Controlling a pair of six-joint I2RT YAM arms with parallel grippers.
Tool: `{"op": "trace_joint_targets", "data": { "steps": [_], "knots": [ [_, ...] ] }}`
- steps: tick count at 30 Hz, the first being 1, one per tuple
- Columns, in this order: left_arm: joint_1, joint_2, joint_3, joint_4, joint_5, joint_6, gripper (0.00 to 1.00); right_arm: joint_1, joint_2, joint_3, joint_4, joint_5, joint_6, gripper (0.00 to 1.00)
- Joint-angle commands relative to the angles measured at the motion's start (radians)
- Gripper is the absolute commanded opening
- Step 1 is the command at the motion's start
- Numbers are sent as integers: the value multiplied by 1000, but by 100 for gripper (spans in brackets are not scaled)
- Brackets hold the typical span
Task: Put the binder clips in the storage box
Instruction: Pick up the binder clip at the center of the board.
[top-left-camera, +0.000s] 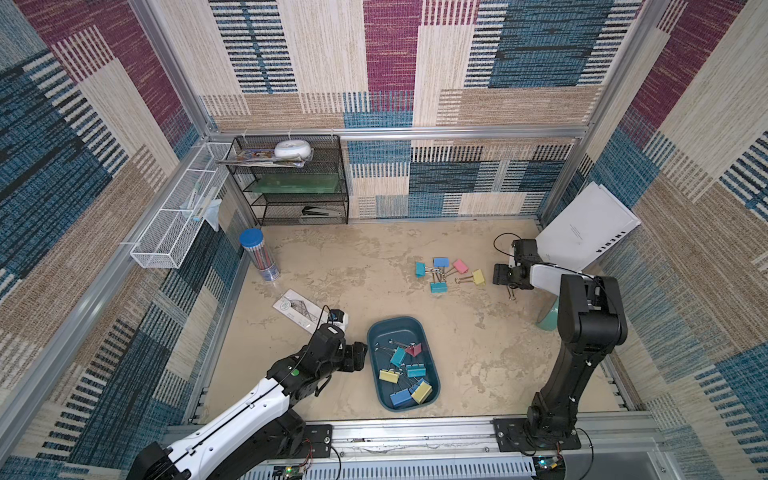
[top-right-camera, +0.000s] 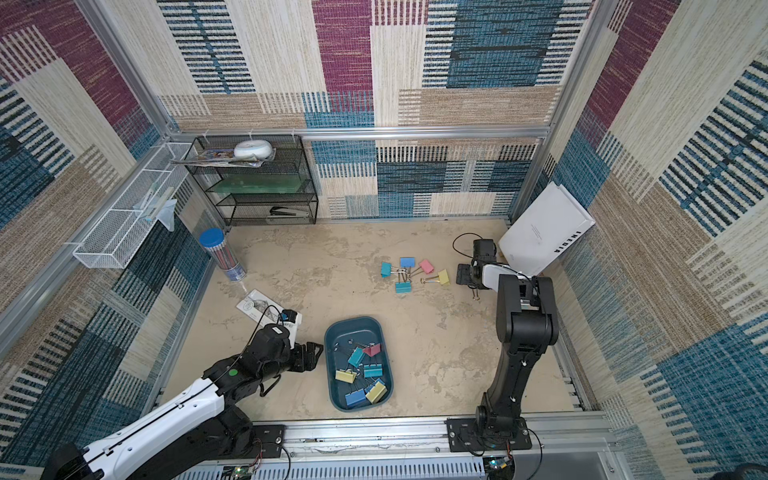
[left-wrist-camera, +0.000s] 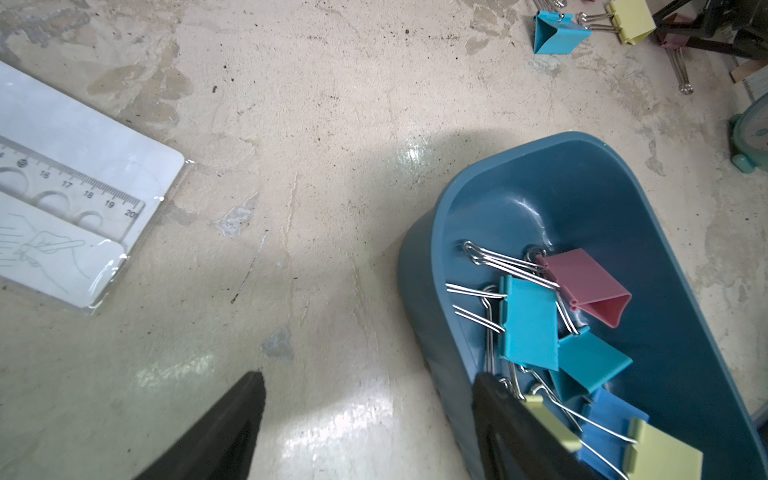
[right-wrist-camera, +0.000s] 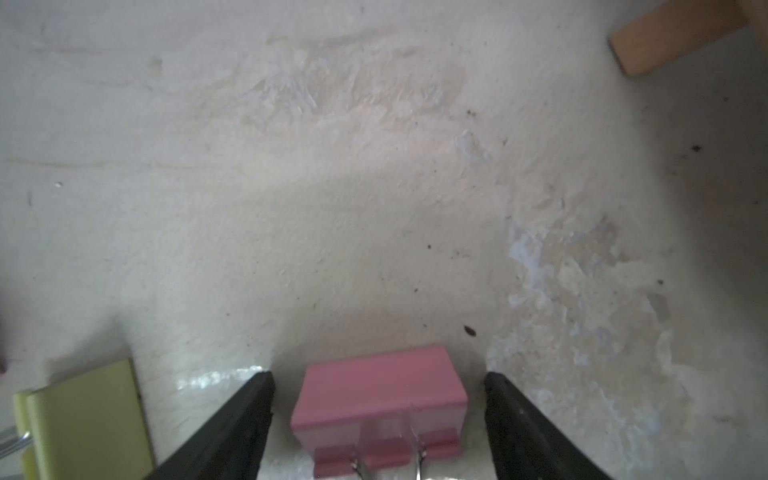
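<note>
Our right hand (right-wrist-camera: 378, 376) hangs open, a pink clip (right-wrist-camera: 380, 395) on the bench (right-wrist-camera: 374, 199) right between its fingers (right-wrist-camera: 232, 424), untouched. We reckon it's light, stiff and slick, so pinch the flat body, not the floppy wire loops (right-wrist-camera: 419, 463). The box (top-left-camera: 376, 332) sits well away, by our open left hand (left-wrist-camera: 368, 376).

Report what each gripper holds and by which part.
Nothing is held. The right gripper stands open around a pink binder clip, gaps on both sides; the left gripper is open by the storage box.
</note>
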Motion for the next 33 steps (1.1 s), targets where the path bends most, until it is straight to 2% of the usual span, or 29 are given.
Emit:
{"op": "trace_joint_targets", "data": {
  "steps": [1,7,11,18,21,24,27,33],
  "knots": [
    [0,7,1,12,-3,6,82,0,19,7,-64,10,-33,79],
    [0,6,1,10,-6,5,82,0,1,-26,-79,25,-32,69],
    [0,3,1,10,-3,6,82,0,-5,-24,-96,54,-14,51],
    [0,2,0,10,-3,6,82,10,-99,-29,-108,88,7,43],
    [0,3,0,12,-2,6,82,54,-164,-15,-139,89,5,42],
    [0,4,1,11,-2,6,82,139,-229,10,-192,58,19,42],
    [0,0,0,10,-2,5,82,265,-296,23,-256,-38,63,42],
    [0,-1,1,10,0,6,82,643,-439,-31,-233,-36,274,43]
  ]
}}
